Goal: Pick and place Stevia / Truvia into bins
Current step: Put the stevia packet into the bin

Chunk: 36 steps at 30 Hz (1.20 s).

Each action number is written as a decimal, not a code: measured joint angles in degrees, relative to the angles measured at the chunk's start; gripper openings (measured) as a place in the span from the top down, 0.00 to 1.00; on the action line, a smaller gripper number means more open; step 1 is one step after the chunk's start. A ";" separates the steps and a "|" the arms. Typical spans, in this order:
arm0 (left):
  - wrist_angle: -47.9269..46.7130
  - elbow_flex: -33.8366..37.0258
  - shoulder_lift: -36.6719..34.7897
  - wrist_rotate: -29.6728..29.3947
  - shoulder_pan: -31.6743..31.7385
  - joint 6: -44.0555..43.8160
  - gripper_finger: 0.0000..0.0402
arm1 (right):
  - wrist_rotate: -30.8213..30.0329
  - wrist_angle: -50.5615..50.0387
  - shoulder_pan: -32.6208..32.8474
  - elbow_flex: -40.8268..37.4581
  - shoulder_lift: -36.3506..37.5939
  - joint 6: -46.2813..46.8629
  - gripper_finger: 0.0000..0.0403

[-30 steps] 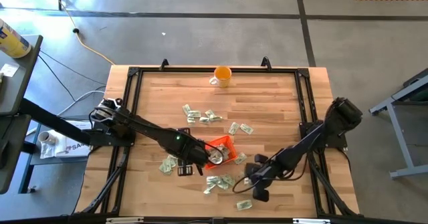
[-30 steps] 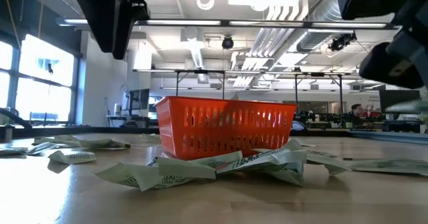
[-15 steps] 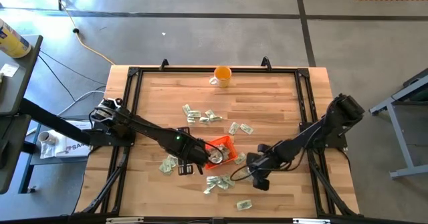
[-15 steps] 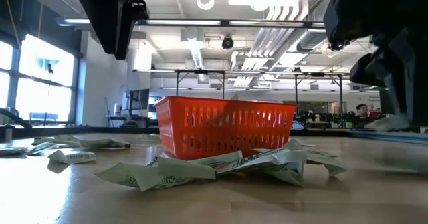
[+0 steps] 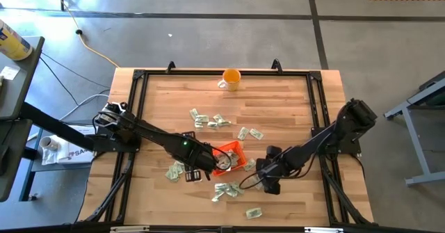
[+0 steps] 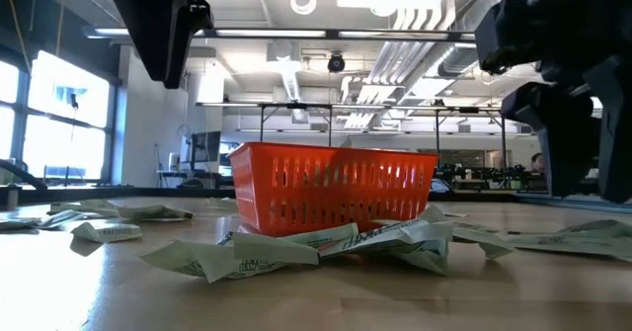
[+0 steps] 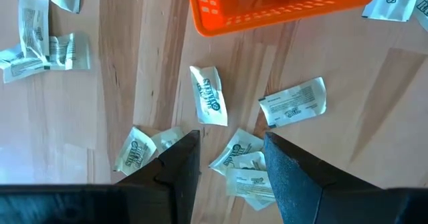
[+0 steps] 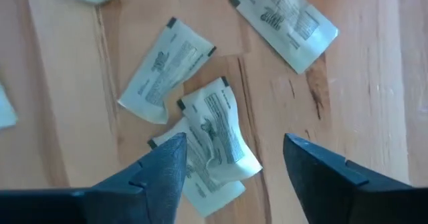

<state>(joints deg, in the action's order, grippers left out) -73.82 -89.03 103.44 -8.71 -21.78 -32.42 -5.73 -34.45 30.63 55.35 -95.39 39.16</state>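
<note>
The orange-red bin (image 5: 233, 151) stands on the wooden table near its middle, with some sachets in it. Pale green and white Stevia sachets lie flat on the wood around it: a group beyond it (image 5: 208, 120), a pile in front (image 5: 228, 188) and one near the front edge (image 5: 252, 212). My left gripper (image 5: 203, 169) hovers open just left of the bin, over loose sachets (image 7: 208, 103). My right gripper (image 5: 268, 181) hangs open right of the bin, above a small overlapping heap of sachets (image 8: 214, 134). Neither gripper has anything between its fingers.
An orange mug with a white handle (image 5: 230, 78) stands at the table's far edge. A black frame rail (image 5: 316, 122) runs around the tabletop. More sachets lie left of the bin (image 5: 174, 170) and right of it (image 5: 250, 133). In the low view the bin (image 6: 331, 188) stands behind a sachet pile (image 6: 326, 247).
My right gripper has moved from close to the table's near edge toward the far edge and a little left, ending beside the bin over the heap of sachets. My left gripper has kept still.
</note>
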 joint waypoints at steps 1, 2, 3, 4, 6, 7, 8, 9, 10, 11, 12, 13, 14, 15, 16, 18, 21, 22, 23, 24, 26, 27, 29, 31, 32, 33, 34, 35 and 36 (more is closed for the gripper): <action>0.06 0.00 0.00 0.00 0.00 0.00 0.50 | -0.27 0.17 -0.08 0.00 -0.47 -0.61 0.41; 0.13 0.00 0.00 0.00 0.00 0.00 0.50 | -0.43 0.65 -0.27 0.00 -1.03 -1.06 0.42; 0.19 0.00 0.00 0.00 0.00 -0.02 0.50 | -0.31 1.27 -0.57 0.00 -1.49 -1.24 0.43; 0.18 0.00 0.00 0.00 0.00 -0.01 0.50 | 0.19 2.00 -0.98 0.00 -2.02 -1.30 0.44; 0.19 0.00 0.00 0.00 0.00 -0.03 0.50 | 1.23 3.12 -1.76 0.00 -2.95 -1.18 0.46; 0.21 0.00 0.01 0.00 0.00 -0.16 0.50 | 1.82 3.49 -2.12 0.00 -3.39 -1.19 0.47; 0.20 0.00 0.00 0.00 0.00 -0.34 0.50 | 2.18 3.85 -2.43 0.00 -3.93 -1.24 0.49; 0.20 0.00 0.00 0.00 0.00 -0.47 0.50 | 2.57 4.01 -2.70 0.00 -4.30 -1.28 0.51; 0.22 0.00 0.00 0.00 0.00 -0.65 0.50 | 2.98 4.11 -2.98 0.00 -4.71 -1.28 0.54; 0.20 0.00 0.01 0.00 0.00 -0.68 0.50 | 3.27 4.17 -3.28 0.02 -5.05 -1.30 0.56; 0.20 0.00 0.02 0.02 0.00 -0.72 0.50 | 3.91 4.15 -3.52 0.02 -5.28 -1.58 0.59; 0.20 0.00 0.02 0.02 0.00 -0.82 0.50 | 4.69 4.17 -3.75 0.10 -5.53 -1.96 0.63; 0.18 0.00 0.02 0.02 0.00 -0.85 0.50 | 5.16 4.14 -3.96 0.17 -5.72 -2.24 0.67; 0.19 0.00 0.01 0.01 0.00 -0.85 0.50 | 5.46 4.01 -4.07 0.17 -5.75 -2.46 0.71; 0.21 0.00 0.02 0.01 0.00 -0.85 0.50 | 5.46 3.91 -4.07 0.18 -5.75 -2.78 0.76; 0.20 0.00 0.02 -0.14 0.00 -0.85 0.50 | 4.73 3.91 -4.00 0.20 -5.67 -3.19 0.86; 0.20 0.00 0.02 -0.72 0.00 -0.85 0.50 | 3.82 3.78 -4.13 0.17 -4.96 -2.83 0.98; 0.20 -0.02 0.02 -0.76 0.01 -0.86 0.50 | 2.79 3.76 -4.17 0.11 -4.41 -1.78 0.98; 0.16 -0.02 0.02 -0.85 0.02 -0.87 0.50 | 1.78 3.67 -4.31 0.01 -3.56 -0.49 0.97; 0.15 -0.02 0.02 -0.87 0.02 -0.87 0.50 | 1.05 3.68 -4.41 -0.04 -2.24 0.50 0.96; 0.06 -0.02 0.00 -0.88 0.01 -1.07 0.50 | -1.71 3.86 -4.79 0.00 0.99 1.96 0.97; -0.07 -0.02 -0.26 -1.10 0.00 -1.29 0.50 | -3.25 3.84 -5.13 0.02 2.90 2.73 0.98; -0.06 -0.03 -1.16 -1.97 0.04 -1.62 0.50 | -5.42 4.54 -6.41 0.03 5.95 3.19 0.99; -0.27 -0.04 -2.67 -3.52 0.32 -2.29 0.50 | -5.73 6.74 -8.42 0.04 8.21 1.94 0.98; -0.33 -0.05 -3.37 -4.06 0.60 -2.57 0.50 | -5.24 8.34 -9.69 0.08 8.65 0.94 0.97; -0.33 -0.09 -4.18 -4.22 0.93 -2.95 0.50 | -3.93 10.25 -11.05 0.09 8.79 -0.26 0.97; -0.64 -0.09 -5.14 -4.62 1.41 -3.45 0.50 | -2.30 12.29 -12.41 0.11 8.63 -1.62 0.98; -1.19 -0.09 -6.03 -5.39 1.86 -4.09 0.50 | -0.41 14.43 -13.82 0.11 7.98 -3.07 0.98; -1.64 -0.09 -6.97 -6.12 2.27 -4.87 0.50 | 1.39 17.00 -15.10 0.11 7.18 -4.49 0.98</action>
<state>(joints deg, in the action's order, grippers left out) -75.46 -89.12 96.47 -14.83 -19.51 -37.30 -4.34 -17.46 15.53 55.46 -88.21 34.68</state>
